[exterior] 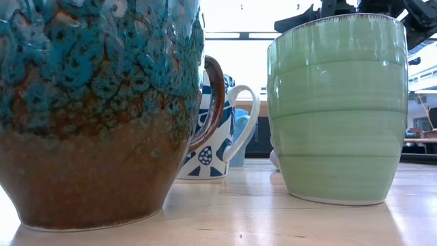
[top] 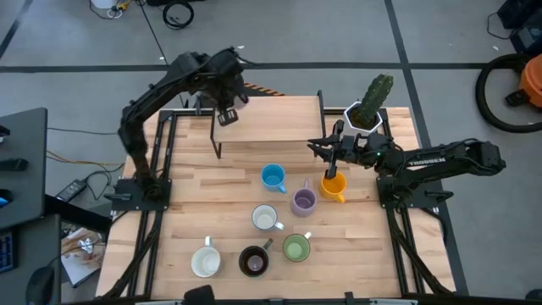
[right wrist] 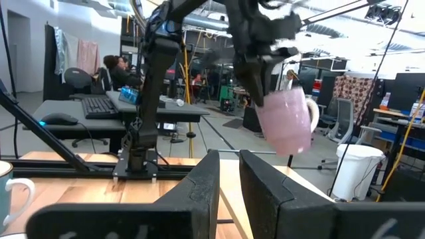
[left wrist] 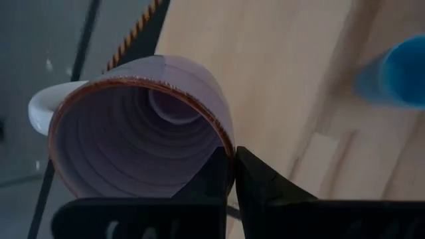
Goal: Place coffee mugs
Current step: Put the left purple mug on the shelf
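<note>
A lilac mug (left wrist: 139,133) hangs in my left gripper (top: 227,116), high over the table's far left part; the right wrist view shows this mug (right wrist: 287,119) in the air. My right gripper (top: 333,161) hovers just beyond the orange mug (top: 334,188), its fingers (right wrist: 199,192) slightly apart with nothing between them. Standing on their bases on the table are a blue mug (top: 273,176), a second lilac mug (top: 303,201), two white mugs (top: 264,218) (top: 205,261), a dark brown mug (top: 253,260) and a green mug (top: 296,247). My left gripper pinches the lilac mug's wall at the rim (left wrist: 229,147), one finger inside the mug and one outside. The fingers come from above. The mug hangs below them, lifted clear of the table and tilted, with its handle (right wrist: 312,109) away from the fingers.
A white faceted pot with a green cactus (top: 366,114) stands at the far right, close behind my right gripper. Dark frame rails (top: 169,169) run along both sides of the table. Bare wood (top: 212,186) lies left of the mugs. People sit at desks (right wrist: 113,70) beyond the table.
</note>
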